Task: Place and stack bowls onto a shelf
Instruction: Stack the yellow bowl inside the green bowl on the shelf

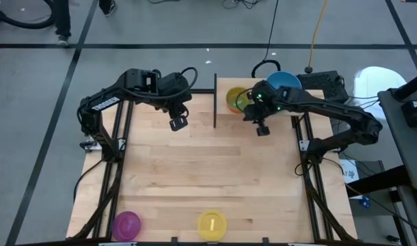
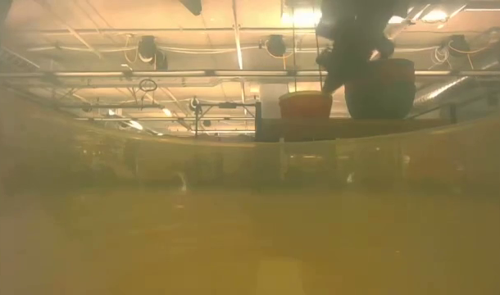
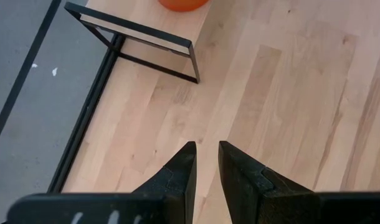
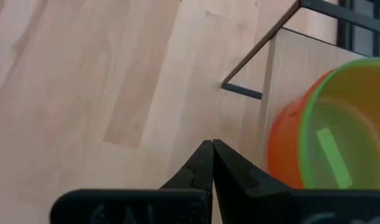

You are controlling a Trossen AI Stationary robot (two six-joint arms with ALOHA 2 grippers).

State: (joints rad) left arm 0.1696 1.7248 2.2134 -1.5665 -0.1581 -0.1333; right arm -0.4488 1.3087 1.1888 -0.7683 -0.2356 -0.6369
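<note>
On the shelf [image 1: 215, 102] at the table's far edge, a green bowl [image 4: 342, 146] sits nested in an orange bowl [image 4: 283, 152]. A blue bowl [image 1: 284, 82] stands to their right. A purple bowl [image 1: 126, 224] and a yellow bowl [image 1: 212, 224] rest on their bases at the table's near edge. My right gripper [image 1: 262, 128] hangs shut and empty just in front of the green-and-orange stack. My left gripper [image 1: 179, 123] hovers left of the shelf's black bar. Its fingers [image 3: 207, 146] stand slightly apart with nothing between them.
The shelf's thin black frame [image 3: 140, 43] stands up from the tabletop between the two grippers. Bare light wood [image 1: 208, 171] stretches from the grippers to the near edge. Each arm's base and rails run along its own side of the table.
</note>
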